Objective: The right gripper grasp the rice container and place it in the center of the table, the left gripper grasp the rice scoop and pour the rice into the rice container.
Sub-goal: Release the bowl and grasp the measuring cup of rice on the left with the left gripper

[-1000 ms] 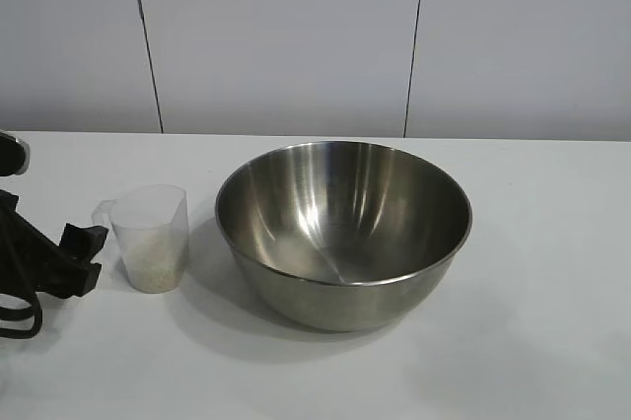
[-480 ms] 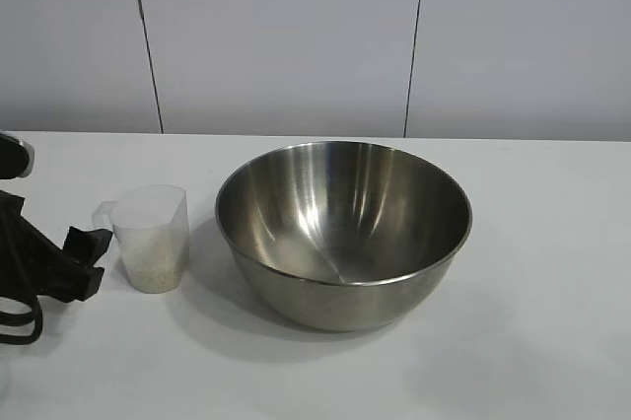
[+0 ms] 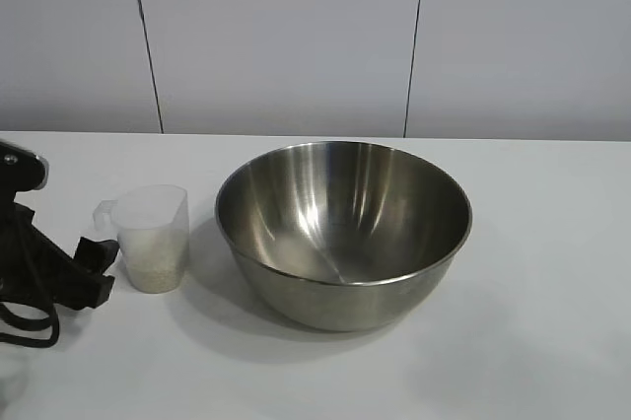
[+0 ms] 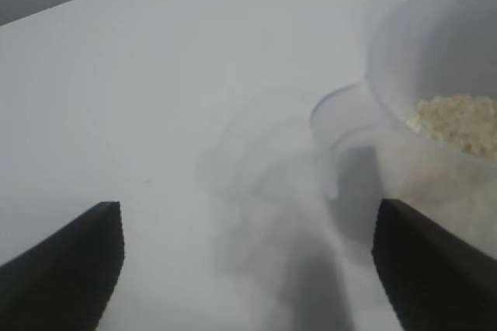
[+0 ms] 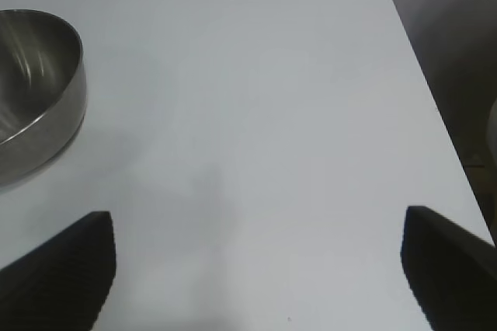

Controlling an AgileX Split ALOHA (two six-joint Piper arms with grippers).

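Exterior view, read from its left edge toward the bowl [image 3: 343, 233]: the left gripper [image 3: 91, 272] sits low on the table [image 3: 552, 321], far left of the bowl, its fingers spread wide and holding nothing. It points at the scoop [image 3: 151, 238], which stands upright just left of the bowl, close to its wall but apart from it. The scoop's small handle faces away from the bowl, toward the claw, which looks like the reason the arm comes in low from that side. In the left wrist view the two finger tips frame the handle, one tip close by the scoop's wall, and I cannot tell whether it touches. Rice [image 4: 458, 123] lies as a pale heap in the scoop's lower part, so it must stay upright until it is over the bowl.

The bowl rests about mid-table and looks empty, so its placing seems done and pouring is what remains.

Right of the bowl, well clear of it, the right gripper [image 5: 256, 269] appears only in its own wrist view, fingers wide apart over bare table, seemingly parked to leave room.
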